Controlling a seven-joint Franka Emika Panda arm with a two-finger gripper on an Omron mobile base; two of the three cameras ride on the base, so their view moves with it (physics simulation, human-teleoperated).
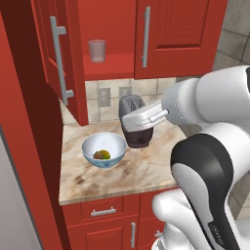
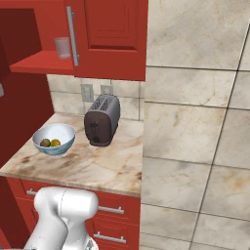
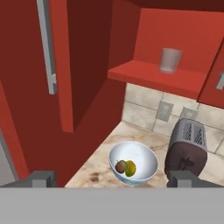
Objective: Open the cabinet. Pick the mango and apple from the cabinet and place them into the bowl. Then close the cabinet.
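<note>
Hanging above the counter (image 1: pixel 146 171) with jaws spread wide and nothing between them, my gripper (image 3: pixel 113 178) is looking down past the bowl (image 3: pixel 148 168), which is sitting near the counter's left back corner, just beside the toaster (image 3: pixel 188 146). Inside the bowl the apple (image 3: pixel 121 166) and the mango (image 3: pixel 130 168) are lying side by side and touching, so I am judging both fruit steps done and only the closing left. What matters now is the cabinet (image 1: pixel 171 34): its left door (image 3: pixel 85 65) is standing swung out toward me, edge-on, up and to the left of my hand, with its long bar handle (image 3: pixel 46 48) running vertically on the outer face. The right door (image 1: pixel 180 36) is looking shut. A cup (image 1: pixel 97 51) is standing on the open shelf (image 3: pixel 157 76), well back from the front edge. I am expecting to come round to the outer face of that open door and push it toward the shelf; the toaster and bowl are sitting below that sweep.
</note>
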